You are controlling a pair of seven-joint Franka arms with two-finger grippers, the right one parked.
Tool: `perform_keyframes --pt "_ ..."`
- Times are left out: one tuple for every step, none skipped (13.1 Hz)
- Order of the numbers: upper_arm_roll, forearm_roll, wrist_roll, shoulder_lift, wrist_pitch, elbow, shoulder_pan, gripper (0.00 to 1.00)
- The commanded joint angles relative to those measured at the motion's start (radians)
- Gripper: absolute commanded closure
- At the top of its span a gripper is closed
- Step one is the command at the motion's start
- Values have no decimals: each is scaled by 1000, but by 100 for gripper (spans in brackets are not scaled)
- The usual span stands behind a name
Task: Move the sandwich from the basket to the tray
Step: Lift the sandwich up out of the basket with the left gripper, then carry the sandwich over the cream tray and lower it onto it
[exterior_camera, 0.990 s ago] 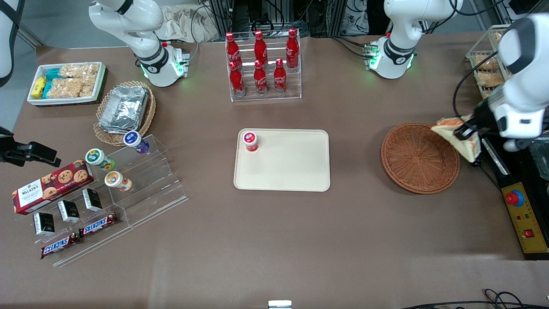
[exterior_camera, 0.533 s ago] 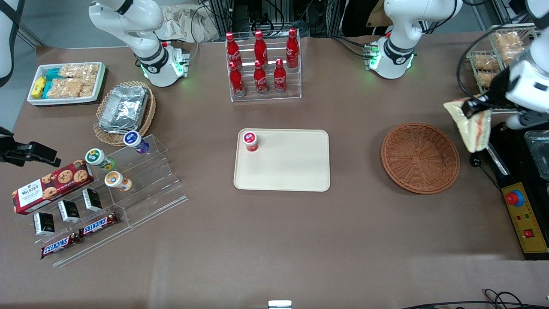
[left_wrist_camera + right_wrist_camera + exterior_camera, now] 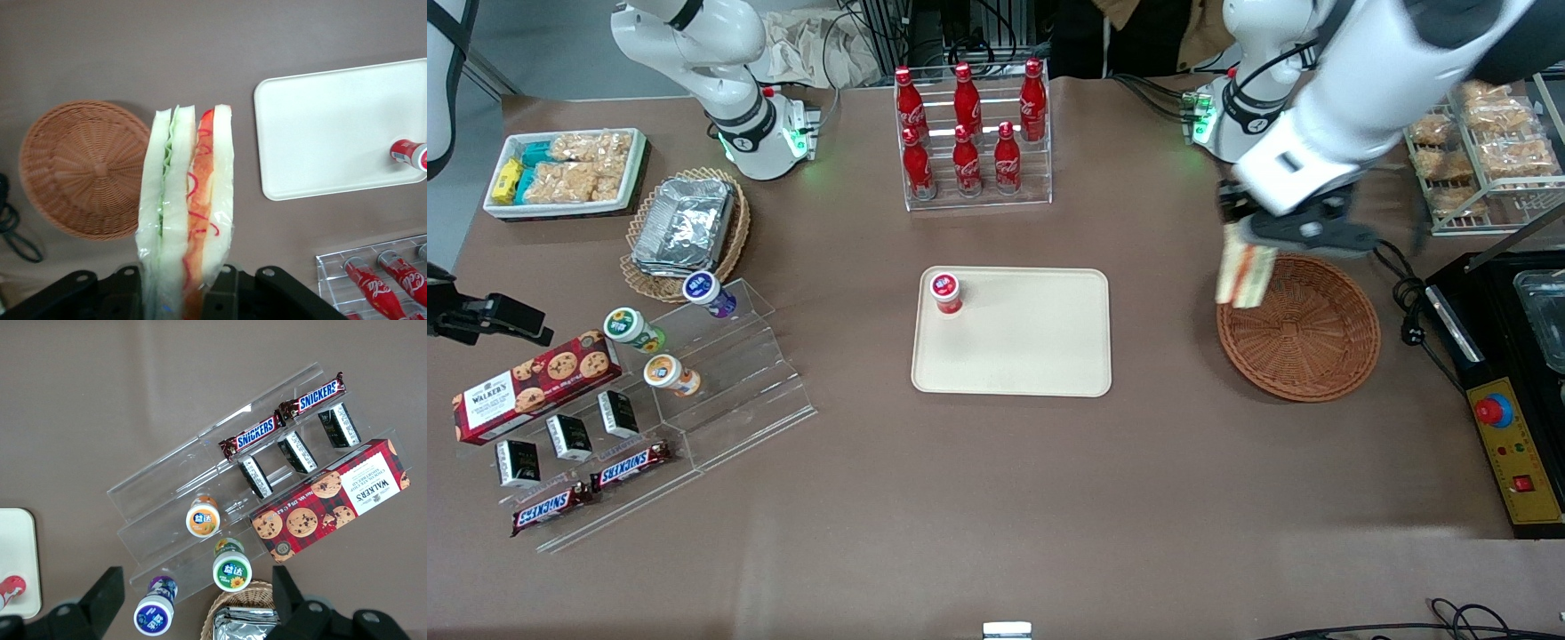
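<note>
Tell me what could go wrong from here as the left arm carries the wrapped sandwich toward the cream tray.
1. The gripper holds the triangular white-bread sandwich only by its end, hanging above the round brown wicker basket's rim; the slick wrap could slip free.
2. A red-capped small bottle stands on the flat cream-beige rectangular tray, at its corner toward the parked arm's end; a drop there could topple it.
3. Squeezing may deform the soft bread.

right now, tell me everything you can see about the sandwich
The sandwich is a wedge of pale white bread in clear wrap, with green and orange-red filling along its cut edge. It hangs upright, clamped at one end in the gripper, lifted over the rim of the basket on the side toward the tray. Nothing else touches it.
</note>
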Motion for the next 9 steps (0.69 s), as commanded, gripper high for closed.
perform_keyframes --pt "-75 5 -116 124 75 25 -1 100" --pt "-104 5 -180 165 127 19 -1 100" --pt "-130 7 -225 207 176 5 -4 100" --pt "-138 13 -237 237 225 -18 -27 100" --pt "-138 28 -246 265 279 -50 -51 100" --pt "-138 42 -280 297 333 -78 -68 100" --pt "-138 76 -318 337 392 -98 -96 100" --pt "-138 115 -367 381 446 -108 -117 100" --pt "-138 152 -416 421 479 -110 -134 100"
